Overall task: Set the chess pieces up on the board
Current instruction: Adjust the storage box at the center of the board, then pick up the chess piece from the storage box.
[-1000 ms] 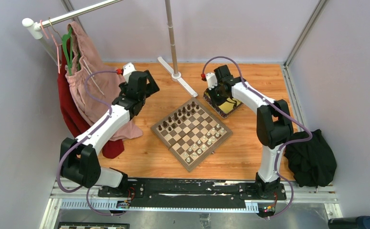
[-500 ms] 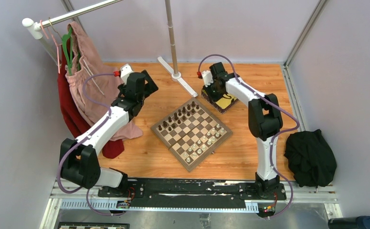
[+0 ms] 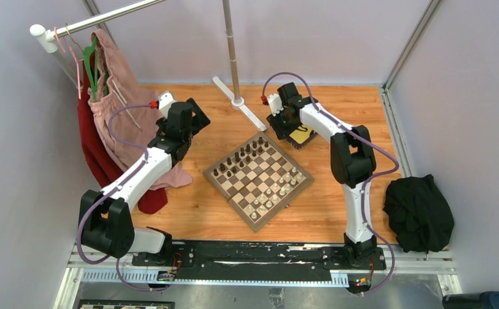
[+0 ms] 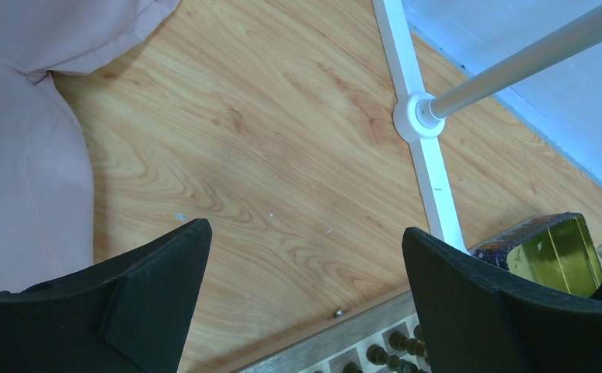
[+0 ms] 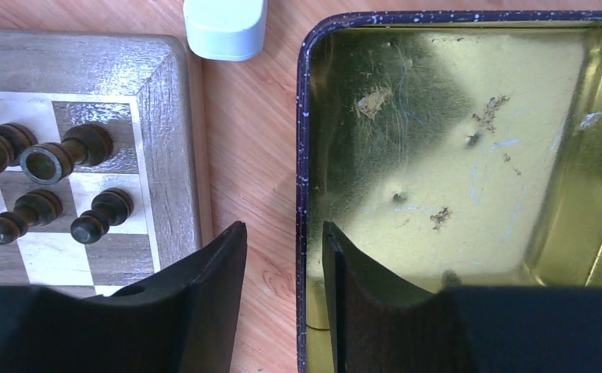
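**A:** Where is the container?

**B:** The gold tin [image 5: 304, 124] sits on the table [image 4: 266, 140]. From overhead it is at about one o'clock from the middle of the board [image 5: 175, 148], just off the board's far corner. In the right wrist view the board lies at nine o'clock of the tin. A narrow strip of wood runs between them, so they are not touching. The white foot [image 5: 225, 27] of the pole stand ends at twelve o'clock of that strip.

**A:** What is in it?

**B:** What shows is a scuffed gold floor with a few dark specks, and one finger [image 5: 375, 311] of the right gripper [image 5: 283, 233]. The part of the tin under the arm is hidden.

**A:** Is the gripper gripping the tin?

**B:** No. Its jaws stand apart and straddle the tin's nine-o'clock wall. One finger is inside and the other is outside over the table. The dark speckled rim runs between them, closer to the inner finger.

**A:** And the pieces?

**B:** They are on the board. The dark chess pieces [image 5: 88, 144] are ranked along the side facing ten o'clock, and several stand upright at the corner nearest the tin. The pale chess pieces [image 3: 275, 192] are grouped along the four-o'clock side.

**A:** The other arm?

**B:** The left gripper [image 4: 305, 237] is spread wide, with table and the board's edge with some dark pieces showing between its fingers. It hangs at ten o'clock of the board, beside the pink cloth [image 4: 26, 171].
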You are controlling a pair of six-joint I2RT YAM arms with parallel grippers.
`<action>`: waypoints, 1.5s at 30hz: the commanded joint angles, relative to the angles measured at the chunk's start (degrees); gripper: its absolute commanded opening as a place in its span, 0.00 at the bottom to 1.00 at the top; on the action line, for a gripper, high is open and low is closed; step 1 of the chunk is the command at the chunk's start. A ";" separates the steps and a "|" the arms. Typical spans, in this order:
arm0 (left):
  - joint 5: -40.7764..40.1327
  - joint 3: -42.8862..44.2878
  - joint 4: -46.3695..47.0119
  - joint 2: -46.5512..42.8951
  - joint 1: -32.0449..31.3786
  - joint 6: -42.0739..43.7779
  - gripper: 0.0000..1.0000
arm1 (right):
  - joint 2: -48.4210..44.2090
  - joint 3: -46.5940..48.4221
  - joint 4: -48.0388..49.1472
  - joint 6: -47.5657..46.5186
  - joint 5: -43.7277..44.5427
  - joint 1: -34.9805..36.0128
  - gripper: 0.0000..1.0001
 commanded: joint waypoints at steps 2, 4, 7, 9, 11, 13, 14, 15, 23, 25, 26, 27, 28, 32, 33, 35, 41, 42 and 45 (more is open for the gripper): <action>0.28 -1.46 1.44 -1.77 0.38 -1.05 1.00 | -3.31 -0.93 -1.00 0.60 1.10 0.81 0.46; 0.77 -1.87 1.79 -1.90 0.38 -1.42 1.00 | -5.06 -1.79 -0.43 0.98 1.01 0.76 0.46; 1.34 -2.19 1.95 -2.08 0.38 -1.64 1.00 | -7.40 -2.00 -0.43 1.15 1.31 0.78 0.47; 1.45 -2.76 2.23 -2.61 0.38 -1.89 1.00 | -9.17 -2.14 -0.43 1.23 1.95 0.84 0.47; 1.58 -3.49 2.81 -3.10 0.38 -2.06 1.00 | -10.80 -2.24 -0.36 1.67 3.87 0.75 0.47; 2.01 -4.43 3.47 -3.56 0.38 -2.09 1.00 | -12.07 -2.36 -0.36 2.45 6.89 0.61 0.47; 2.44 -4.81 3.79 -3.76 0.38 -2.15 1.00 | -12.58 -2.56 -0.36 2.85 8.78 0.47 0.48; 2.96 -5.14 3.98 -3.84 0.38 -2.35 1.00 | -12.86 -2.72 -0.30 3.27 11.00 0.27 0.48; 7.75 -9.50 5.58 -4.94 0.38 -3.72 1.00 | -11.15 -4.70 -0.10 7.27 20.74 -3.27 0.49; 8.95 -10.09 5.54 -4.97 0.38 -3.39 1.00 | -10.21 -4.74 -0.19 8.11 19.76 -4.82 0.49; 9.50 -10.37 5.54 -4.95 0.31 -3.32 1.00 | -9.71 -4.70 -0.19 8.39 19.53 -5.32 0.49; 10.01 -10.68 5.55 -4.82 0.29 -3.31 1.00 | -9.16 -4.65 -0.19 8.60 19.43 -5.72 0.49; 10.47 -10.98 5.54 -4.74 0.29 -3.31 1.00 | -8.64 -4.51 -0.27 8.76 19.01 -6.07 0.49; 11.96 -12.09 5.54 -4.45 0.21 -3.08 1.00 | -5.76 -3.03 -0.98 8.65 17.60 -6.98 0.49; 12.22 -12.35 5.54 -4.39 0.20 -2.97 1.00 | -5.00 -2.75 -1.12 8.39 17.62 -7.10 0.49; 12.67 -12.64 5.45 -4.09 0.20 -2.80 1.00 | -3.71 -2.30 -1.32 8.19 17.47 -7.31 0.49; 13.83 -12.49 4.75 -2.79 0.20 -2.60 1.00 | -0.84 -1.14 -1.58 8.00 17.41 -8.00 0.49; 13.95 -12.30 4.63 -2.50 0.20 -2.61 1.00 | -0.53 -0.92 -1.71 8.00 17.38 -8.10 0.49; 14.15 -11.54 4.03 -1.88 0.20 -2.52 1.00 | 0.03 -0.46 -1.77 8.00 17.37 -8.67 0.49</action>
